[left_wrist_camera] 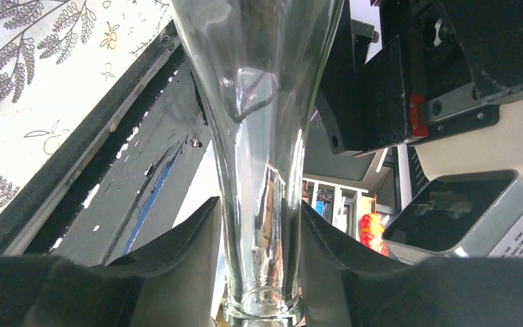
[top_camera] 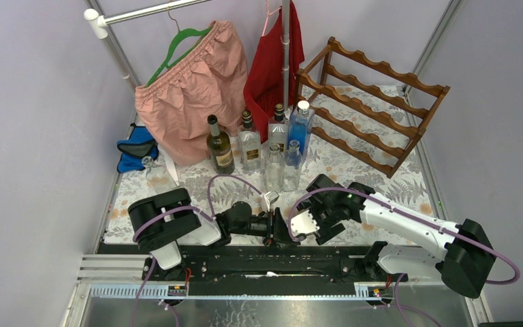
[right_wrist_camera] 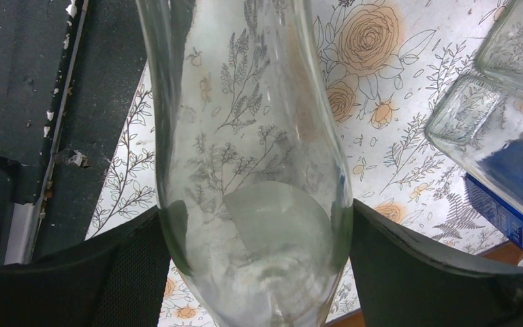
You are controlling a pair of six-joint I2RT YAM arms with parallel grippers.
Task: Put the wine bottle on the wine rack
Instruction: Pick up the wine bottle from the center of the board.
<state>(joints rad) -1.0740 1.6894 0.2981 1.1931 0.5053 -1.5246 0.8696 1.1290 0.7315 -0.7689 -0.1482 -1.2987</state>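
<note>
A wine bottle point(left_wrist_camera: 259, 82) gripped at neck by left claw point(left_wrist_camera: 259, 211), body by right claw point(right_wrist_camera: 255, 214)

Seen from above, the clear wine bottle point(left_wrist_camera: 262, 136) is all but lost between the left hand point(top_camera: 276, 228) and right hand point(top_camera: 306, 222). Both wrist views crop it at the top; a square glass bottle point(right_wrist_camera: 497, 102) runs off the right wrist view's edge.

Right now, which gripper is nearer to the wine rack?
Right. The right gripper is at front centre, the wine rack behind it to the right; the left gripper, gripping the same clear glass bottle, sits just left, slightly farther.
</note>
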